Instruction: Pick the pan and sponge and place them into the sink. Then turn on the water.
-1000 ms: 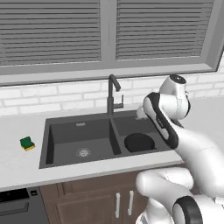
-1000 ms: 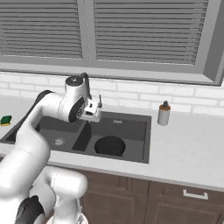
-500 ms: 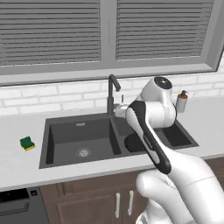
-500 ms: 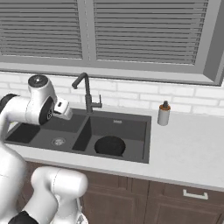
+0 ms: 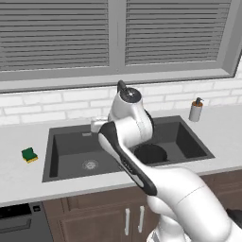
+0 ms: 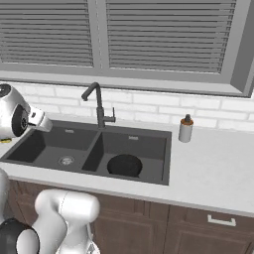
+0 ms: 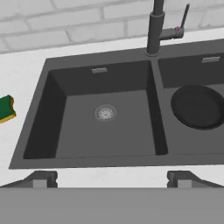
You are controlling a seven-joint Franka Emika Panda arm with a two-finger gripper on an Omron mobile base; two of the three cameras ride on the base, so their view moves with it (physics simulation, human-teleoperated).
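— Where are the pan (image 7: 197,106) and sponge (image 5: 30,154) seen?
— Pan: sink's (image 7: 100,74) right basin. Sponge: surface (image 5: 19,175), at nine o'clock. End effector (image 7: 109,177) is spread wide, empty.

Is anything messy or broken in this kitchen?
Nothing looks broken or spilled. The pan lies flat in one basin of the sink, and the sponge sits on the counter beside the sink, not yet put in.
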